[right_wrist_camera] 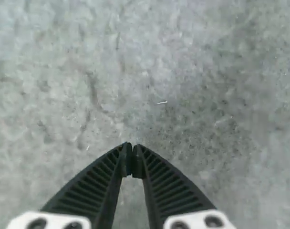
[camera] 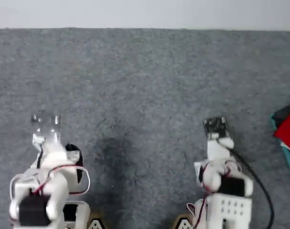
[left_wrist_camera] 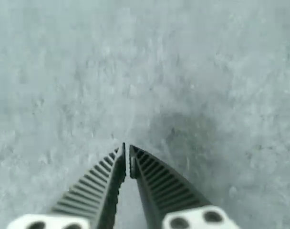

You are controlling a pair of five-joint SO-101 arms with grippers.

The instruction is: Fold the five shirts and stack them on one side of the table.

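1. The step is likely a pause between shirts, or the end. A pile of shirts (camera: pixel 287 135) lies at the right edge of the tabletop (camera: pixel 145 71), partly cut off, so I cannot count five.
2. The left claw (left_wrist_camera: pixel 126 149) and right claw (right_wrist_camera: pixel 129 148) are both clenched on nothing, low over the grey tabletop.
3. If another shirt is left to fold, the next move calls for opening a claw and reaching for it.
4. There are no labels or readable writing.
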